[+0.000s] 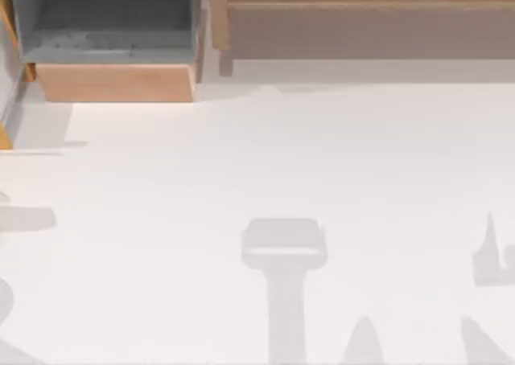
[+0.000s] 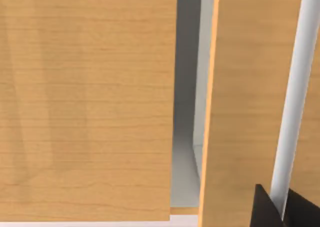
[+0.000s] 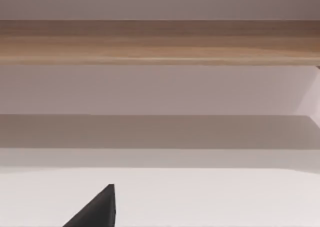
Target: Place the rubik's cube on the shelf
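The shelf (image 1: 362, 31) is standing along the desk's (image 1: 257, 180) back edge, its ledge reachable; whether either arm's jaws are apart, I cannot tell.

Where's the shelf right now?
In the top view the shelf runs along the far edge of the table, from the middle out to the right side, right beside the smaller wooden box at the left.
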You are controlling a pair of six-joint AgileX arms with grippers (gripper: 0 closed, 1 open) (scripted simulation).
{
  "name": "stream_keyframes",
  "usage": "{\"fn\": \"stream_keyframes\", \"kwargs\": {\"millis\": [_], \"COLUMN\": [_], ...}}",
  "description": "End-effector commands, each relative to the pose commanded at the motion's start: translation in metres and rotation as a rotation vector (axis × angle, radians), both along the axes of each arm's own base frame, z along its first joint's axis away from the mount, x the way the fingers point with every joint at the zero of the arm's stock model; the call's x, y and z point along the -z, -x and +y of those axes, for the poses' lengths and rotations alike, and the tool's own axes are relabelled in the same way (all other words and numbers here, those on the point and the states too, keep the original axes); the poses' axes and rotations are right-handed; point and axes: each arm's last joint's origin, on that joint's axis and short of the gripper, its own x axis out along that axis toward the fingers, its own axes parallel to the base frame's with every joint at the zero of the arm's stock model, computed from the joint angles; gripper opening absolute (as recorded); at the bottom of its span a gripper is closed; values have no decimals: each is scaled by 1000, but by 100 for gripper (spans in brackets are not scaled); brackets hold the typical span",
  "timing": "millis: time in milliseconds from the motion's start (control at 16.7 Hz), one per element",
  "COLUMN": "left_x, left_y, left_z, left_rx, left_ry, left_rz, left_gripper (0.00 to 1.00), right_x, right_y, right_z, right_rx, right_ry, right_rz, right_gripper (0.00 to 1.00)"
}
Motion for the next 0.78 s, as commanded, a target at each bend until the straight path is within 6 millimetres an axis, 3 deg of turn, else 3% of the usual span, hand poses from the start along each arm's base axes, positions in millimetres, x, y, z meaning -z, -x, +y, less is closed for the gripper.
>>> {"fn": "stream_keyframes", "kwargs": {"millis": [300, 660, 780], "left_x": [-1, 3, 1], "left_y": [4, 56, 62], "left_z": [2, 0, 1], "left_rx": [1, 1, 1], "left_ry": [-7, 8, 0], "left_rz": [-7, 11, 2], "left_gripper": [0, 0, 0], "right_x": [0, 0, 0], "right_y": [0, 0, 0], "right_z": [0, 0, 0], "right_rx": [0, 0, 0], "right_ry": [0, 0, 0], "right_rz": [0, 0, 0], "right_gripper": [100, 100, 100]}}
